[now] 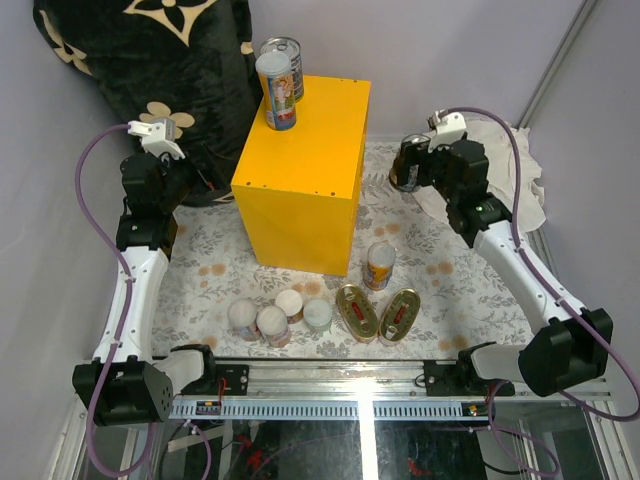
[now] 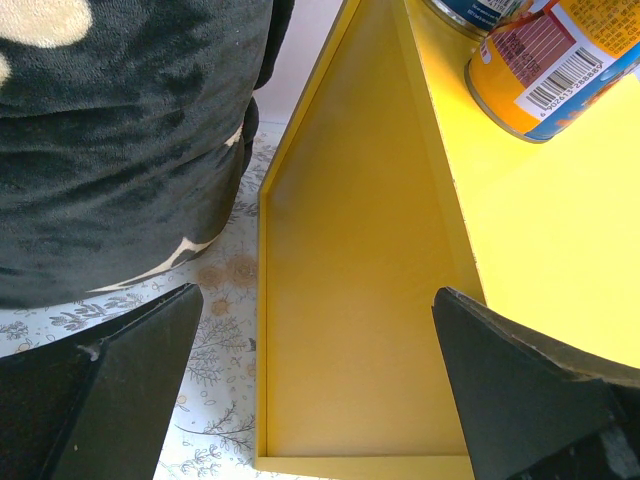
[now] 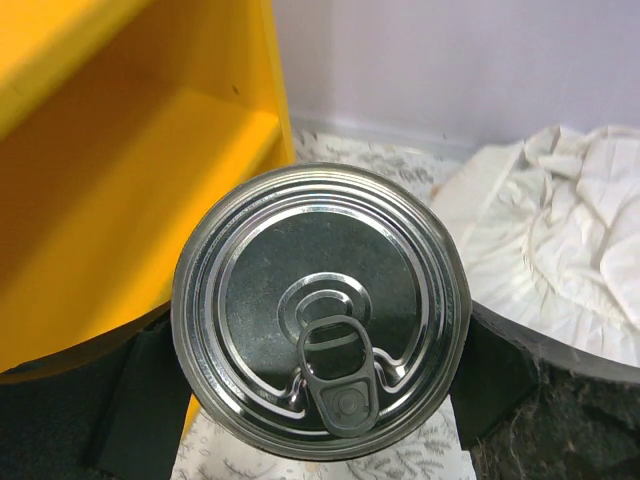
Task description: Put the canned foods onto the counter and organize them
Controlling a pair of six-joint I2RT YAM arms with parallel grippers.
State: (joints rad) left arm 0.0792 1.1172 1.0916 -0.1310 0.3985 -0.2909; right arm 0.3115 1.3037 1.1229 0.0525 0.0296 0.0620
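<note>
The counter is a bright yellow cabinet [image 1: 300, 170] standing mid-table. Two tall cans stand on its far left corner, a blue-labelled one [image 1: 277, 92] and one behind it [image 1: 288, 62]. They show at the top right of the left wrist view [image 2: 545, 70]. My left gripper [image 2: 318, 300] is open and empty, left of the cabinet [image 2: 360, 300]. My right gripper [image 1: 408, 168] is shut on a silver-topped can [image 3: 320, 310] with a pull tab, held right of the cabinet's open face [image 3: 120, 190]. An orange can [image 1: 379, 266], two oval gold tins [image 1: 355, 311] [image 1: 398, 315] and several white-lidded cans [image 1: 272, 322] sit on the floral mat near the front.
A black cushion with cream flowers [image 1: 150, 70] leans at the back left, close to my left arm. A crumpled white cloth [image 1: 525, 185] lies at the right, also in the right wrist view [image 3: 560, 220]. A metal rail [image 1: 360, 385] runs along the near edge.
</note>
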